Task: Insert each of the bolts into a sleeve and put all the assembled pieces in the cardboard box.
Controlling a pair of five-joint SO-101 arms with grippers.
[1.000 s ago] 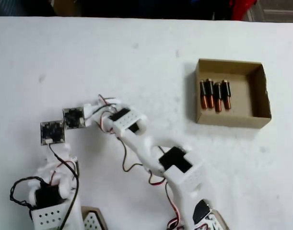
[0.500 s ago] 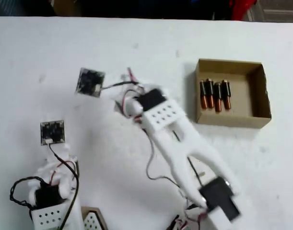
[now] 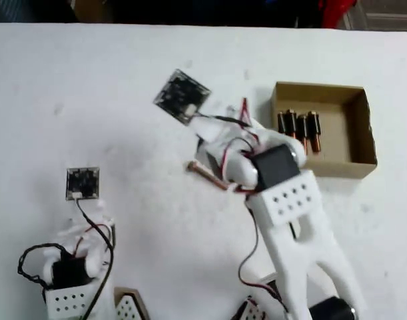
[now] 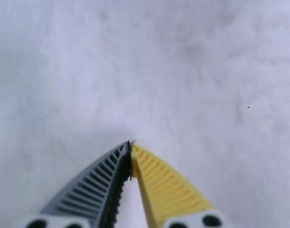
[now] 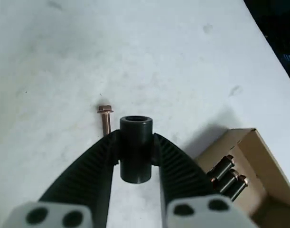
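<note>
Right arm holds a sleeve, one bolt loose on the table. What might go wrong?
1. The bolt lies flat near the sleeve in the right gripper; lowering could knock it rolling.
2. The grip is on the sleeve's round wall, so it may twist when a bolt is pushed in.
3. The left gripper is shut over bare table and must open to take the bolt.

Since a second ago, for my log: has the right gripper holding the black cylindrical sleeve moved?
Yes. In the high view the right gripper swung toward the brown cardboard box.
</note>
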